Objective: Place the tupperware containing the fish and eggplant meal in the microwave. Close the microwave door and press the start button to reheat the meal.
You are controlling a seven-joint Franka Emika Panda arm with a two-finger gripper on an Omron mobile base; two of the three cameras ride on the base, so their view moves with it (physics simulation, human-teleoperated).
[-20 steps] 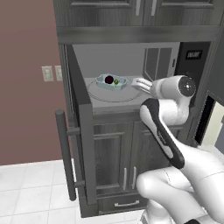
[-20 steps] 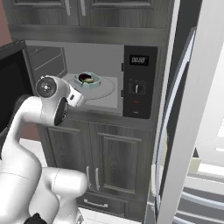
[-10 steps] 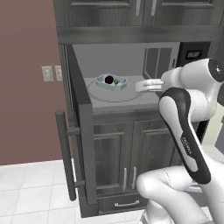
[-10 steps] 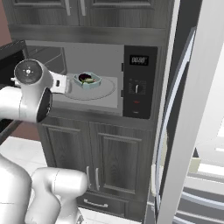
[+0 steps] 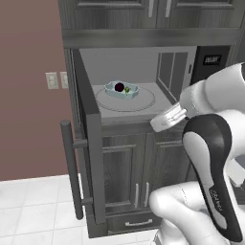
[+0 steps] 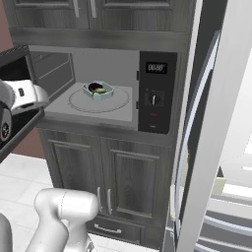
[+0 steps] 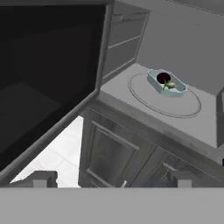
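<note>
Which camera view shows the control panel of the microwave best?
The right base view: the control panel faces the camera there, with its display and round dial readable. In the left base view the panel is half hidden behind the arm. The hand view looks at the tupperware instead.

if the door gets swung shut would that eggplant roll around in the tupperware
Probably only a little. The eggplant looks rounded, so it could rock, but the tupperware has a raised rim around it. The shallow tupperware sits flat on the microwave turntable, so it likely won't tip.
</note>
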